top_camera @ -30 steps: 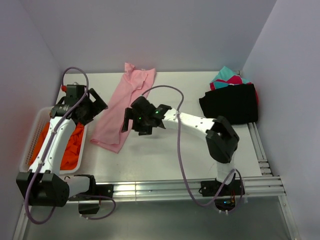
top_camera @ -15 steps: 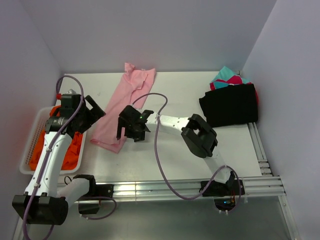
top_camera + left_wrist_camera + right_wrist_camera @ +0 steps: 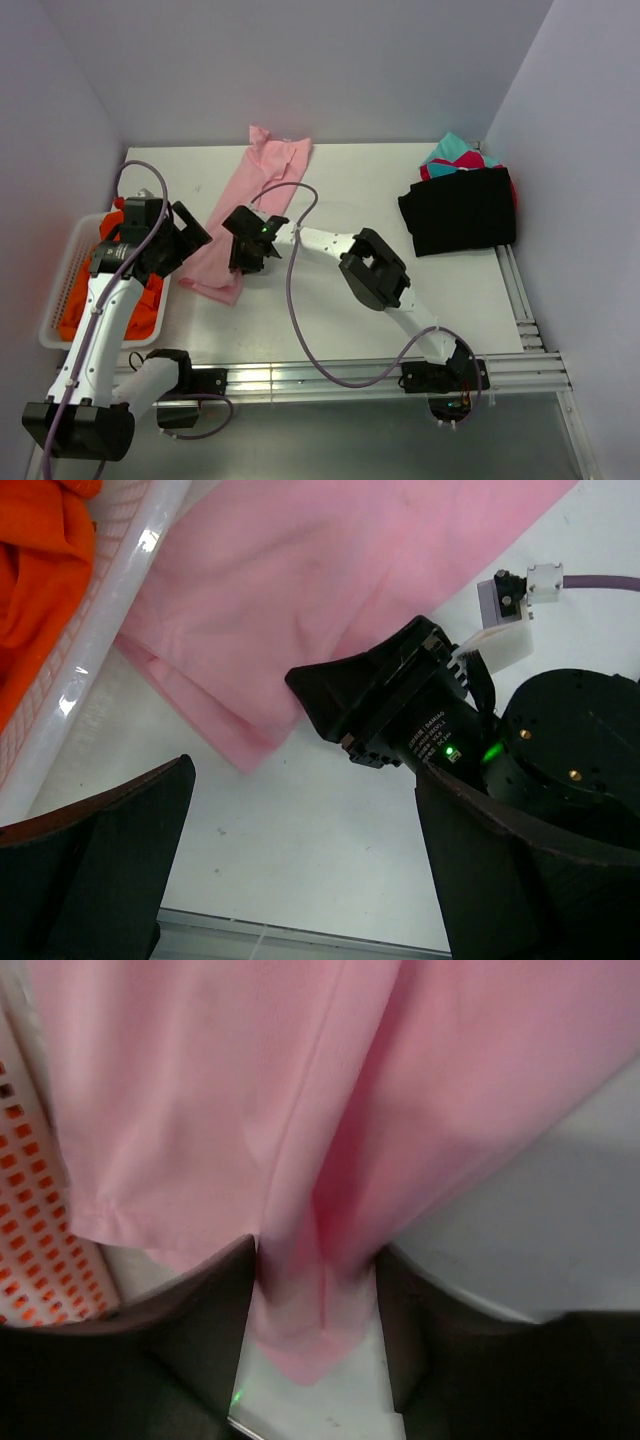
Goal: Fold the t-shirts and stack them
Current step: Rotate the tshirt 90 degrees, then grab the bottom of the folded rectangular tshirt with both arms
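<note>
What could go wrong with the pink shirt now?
The right gripper has only a small fold of the pink shirt between its fingers, so the cloth might slip out or bunch up. The open left gripper is close to the basket and might bump it.

Bright, even light falls from above, leaving soft shadows on the table (image 3: 330, 310) and glare on the rail (image 3: 270, 376) and basket rim (image 3: 75, 687). The overhead view is sharp. The right wrist view is soft, with the pink shirt (image 3: 180, 1110) slightly blurred and the fingers (image 3: 190, 1332) dark and out of focus.
</note>
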`<act>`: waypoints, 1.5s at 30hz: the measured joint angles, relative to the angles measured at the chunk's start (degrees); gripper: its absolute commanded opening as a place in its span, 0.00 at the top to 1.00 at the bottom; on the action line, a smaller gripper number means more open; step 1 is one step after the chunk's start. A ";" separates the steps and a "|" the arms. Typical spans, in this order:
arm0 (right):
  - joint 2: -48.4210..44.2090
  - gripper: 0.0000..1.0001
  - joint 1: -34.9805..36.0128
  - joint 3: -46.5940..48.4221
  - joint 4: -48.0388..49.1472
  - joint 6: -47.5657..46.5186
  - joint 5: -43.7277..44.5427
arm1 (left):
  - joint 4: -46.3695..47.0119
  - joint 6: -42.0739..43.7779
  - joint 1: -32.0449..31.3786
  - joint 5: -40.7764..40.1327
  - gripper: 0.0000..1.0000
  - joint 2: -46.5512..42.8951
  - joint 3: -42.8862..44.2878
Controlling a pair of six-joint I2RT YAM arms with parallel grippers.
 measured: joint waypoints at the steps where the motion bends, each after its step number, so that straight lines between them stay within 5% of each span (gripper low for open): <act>1: 0.22 0.78 0.00 0.20 -0.22 -0.20 0.07 | -0.15 0.04 -0.20 -0.28 0.00 0.02 0.00; 3: 0.28 1.00 -0.15 0.00 -1.16 0.09 0.81 | -0.20 0.07 -0.55 -0.79 0.01 0.04 0.00; 19: -22.95 1.00 -6.97 -35.19 -0.09 0.04 7.23 | 3.78 0.02 -0.96 1.22 0.00 0.61 -5.07; 22: -24.68 0.72 -7.93 -37.16 -1.20 -0.59 7.98 | 5.25 0.07 -0.98 3.45 0.01 0.63 -6.99; 23: -24.96 0.35 -7.98 -37.29 -1.79 -1.05 8.22 | 5.77 0.15 -1.03 4.44 0.01 0.63 -7.65; 24: -25.07 0.12 -7.91 -37.29 -2.40 -1.09 8.50 | 6.14 0.24 -1.09 5.31 0.01 0.63 -8.13; 25: -25.40 0.01 -7.85 -37.07 -2.95 -1.51 8.44 | 6.60 0.31 -1.25 6.08 0.01 0.63 -8.61; 34: -36.65 0.02 -7.32 -38.25 -9.18 -4.24 12.20 | 10.88 -1.05 -9.99 11.43 0.01 -1.18 -14.88; 40: -52.06 0.12 -7.32 -50.12 -7.56 -2.64 11.37 | 14.62 -6.29 -20.87 10.73 0.02 -2.34 -22.18; 45: -55.06 0.13 -7.15 -61.00 -3.91 -0.28 7.82 | 17.59 -10.88 -26.03 8.59 0.02 -0.50 -28.46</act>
